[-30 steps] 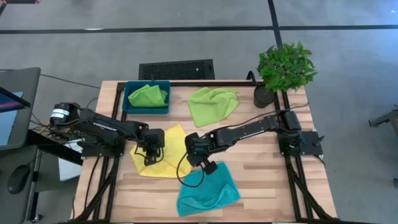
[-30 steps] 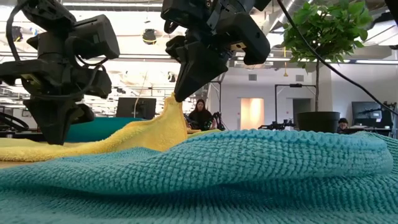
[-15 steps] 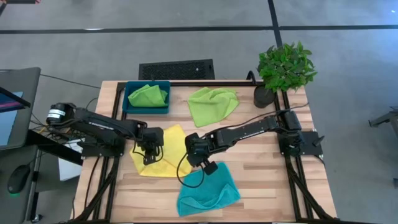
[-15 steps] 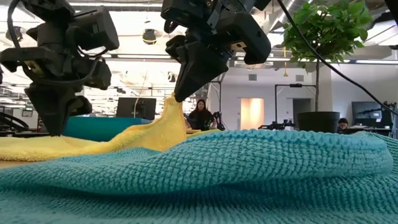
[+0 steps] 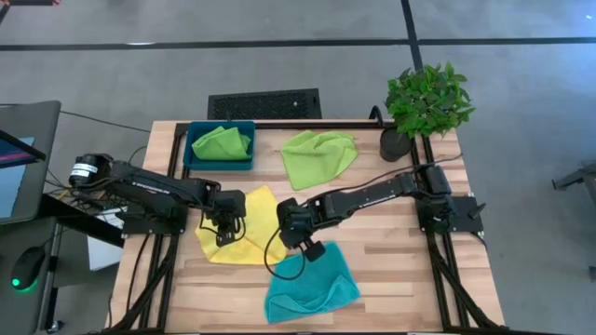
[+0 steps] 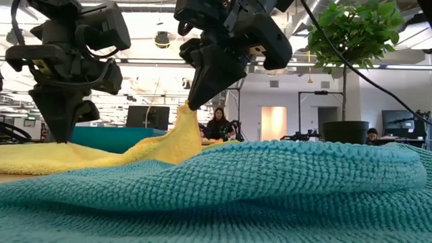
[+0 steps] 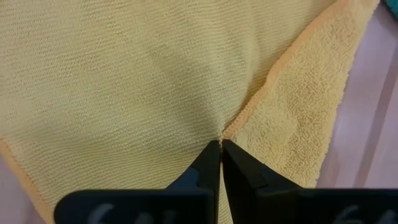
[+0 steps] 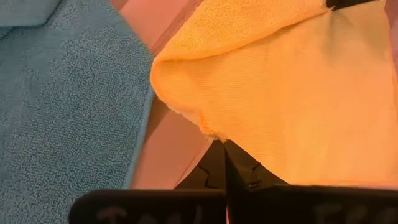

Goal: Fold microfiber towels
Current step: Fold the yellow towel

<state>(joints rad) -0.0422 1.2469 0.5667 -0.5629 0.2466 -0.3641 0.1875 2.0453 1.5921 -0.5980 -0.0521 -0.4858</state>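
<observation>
We see the yellow towel (image 5: 244, 226) spread on the wooden worktop (image 5: 400, 270), left of centre and toward the near side. The left gripper (image 5: 223, 237) has its jaws closed on the towel's near left part, pinching a fold at a seam, as the left wrist view shows (image 7: 220, 144). The right gripper (image 5: 287, 238) has its jaws closed on the towel's right edge and holds it lifted into a peak in the low view (image 6: 189, 111). The teal towel (image 5: 312, 284) lies crumpled at the near edge, just beside the yellow one and below the right gripper. One lime green towel (image 5: 319, 154) lies loose at the far centre; another lime green towel (image 5: 222, 142) sits inside the dark-teal tray (image 5: 193, 160) at the far left. A potted plant (image 5: 424, 102) stands at the far right corner.
</observation>
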